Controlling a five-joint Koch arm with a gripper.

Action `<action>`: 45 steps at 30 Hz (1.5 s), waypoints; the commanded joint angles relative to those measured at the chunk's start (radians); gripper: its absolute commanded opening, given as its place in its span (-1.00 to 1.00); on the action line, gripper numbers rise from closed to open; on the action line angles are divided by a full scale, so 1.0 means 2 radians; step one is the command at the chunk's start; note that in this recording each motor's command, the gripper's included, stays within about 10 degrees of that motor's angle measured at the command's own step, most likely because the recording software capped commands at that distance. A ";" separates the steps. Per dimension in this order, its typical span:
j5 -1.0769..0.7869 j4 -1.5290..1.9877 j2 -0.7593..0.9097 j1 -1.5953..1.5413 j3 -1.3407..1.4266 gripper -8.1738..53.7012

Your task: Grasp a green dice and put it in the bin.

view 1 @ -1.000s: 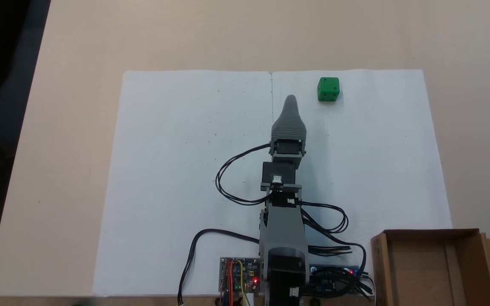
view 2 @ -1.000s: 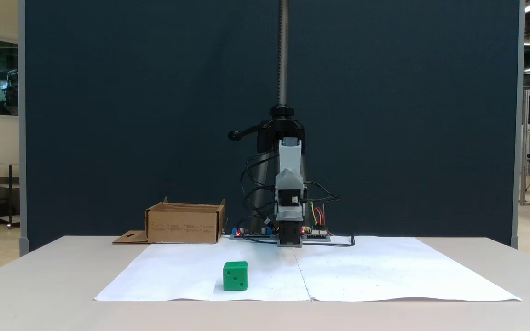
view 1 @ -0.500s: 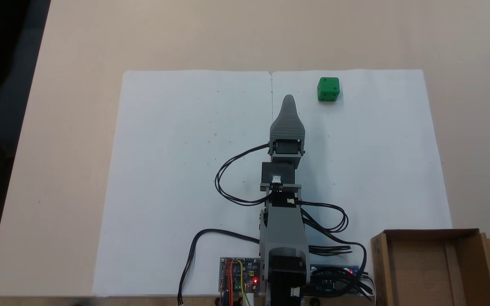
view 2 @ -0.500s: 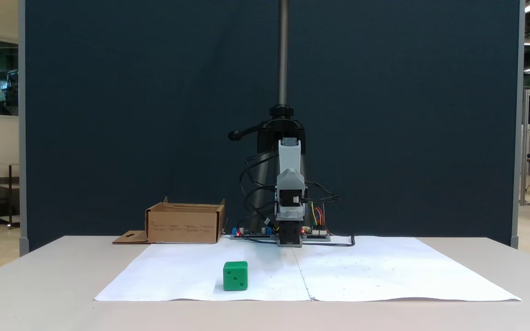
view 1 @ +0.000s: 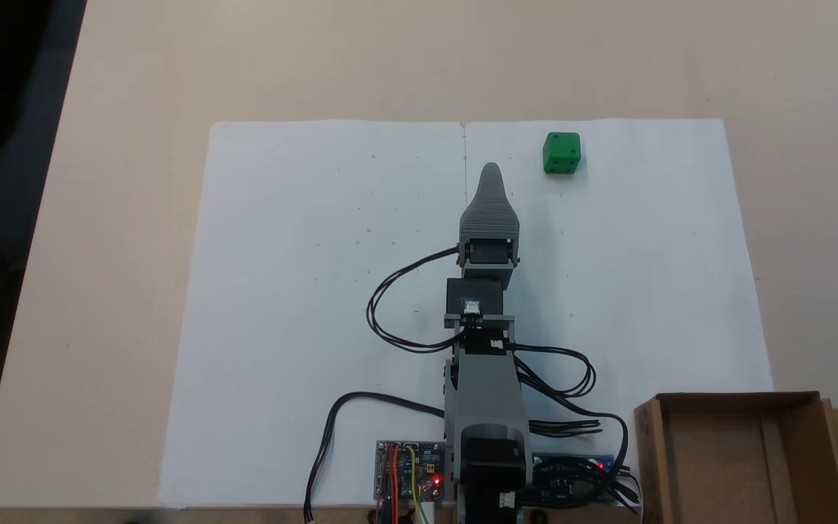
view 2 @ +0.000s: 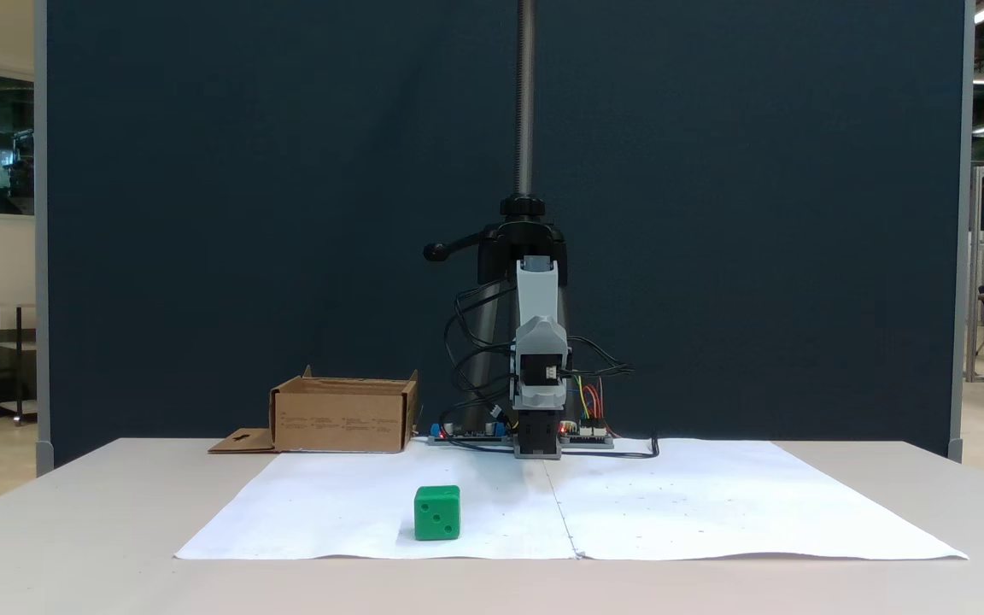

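Observation:
The green dice (view 1: 561,153) sits on the white paper near its far edge, and in a fixed view from the front it is the closest thing (view 2: 437,512). My gripper (view 1: 491,171) points toward the far edge, left of the dice by about two dice widths and slightly nearer the arm's base. One ridged grey jaw covers the other from above, so the gap is hidden. From the front the arm (view 2: 540,359) faces the camera end-on. The cardboard bin (view 1: 724,466) stands empty beside the arm's base, and from the front it shows at left (view 2: 342,416).
White paper sheets (view 1: 302,291) cover the middle of the beige table (view 1: 121,218). Circuit boards (view 1: 409,469) and black cables (view 1: 390,306) lie around the arm's base. A dark pole and clamp (view 2: 524,213) rise behind the arm before a dark blue panel.
The gripper has shifted slightly left in the view from above. Dice and bin have not moved.

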 commanded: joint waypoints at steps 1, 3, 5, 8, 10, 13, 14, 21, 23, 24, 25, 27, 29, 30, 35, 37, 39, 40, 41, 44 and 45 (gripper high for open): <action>0.003 -0.014 0.054 0.005 0.033 0.73; 0.001 -0.011 0.053 0.001 0.033 0.72; 0.001 -0.010 0.053 0.002 0.033 0.73; 0.001 0.005 0.052 0.002 0.033 0.72; 0.001 0.011 0.052 0.001 0.032 0.72; 0.000 0.012 0.053 0.002 0.033 0.72; 0.000 0.012 0.053 0.002 0.033 0.72; -0.002 0.015 0.054 -0.001 0.033 0.68; -0.002 0.012 0.054 0.001 0.031 0.64; -0.002 0.012 0.055 0.002 0.028 0.62; -0.002 0.013 0.055 0.002 0.018 0.60; -0.002 0.015 0.056 0.003 -0.001 0.55; -0.002 0.027 0.055 0.008 -0.024 0.52; -0.002 0.051 0.055 0.012 -0.041 0.52; -0.001 0.235 0.055 0.028 -0.159 0.53; -0.001 0.292 0.054 0.034 -0.194 0.53; -0.001 0.350 0.054 0.034 -0.221 0.53; 0.000 0.391 0.054 0.033 -0.239 0.53; 0.001 0.421 0.054 0.034 -0.261 0.53; 0.007 0.524 0.049 0.041 -0.328 0.53; 0.007 0.555 0.046 0.041 -0.348 0.53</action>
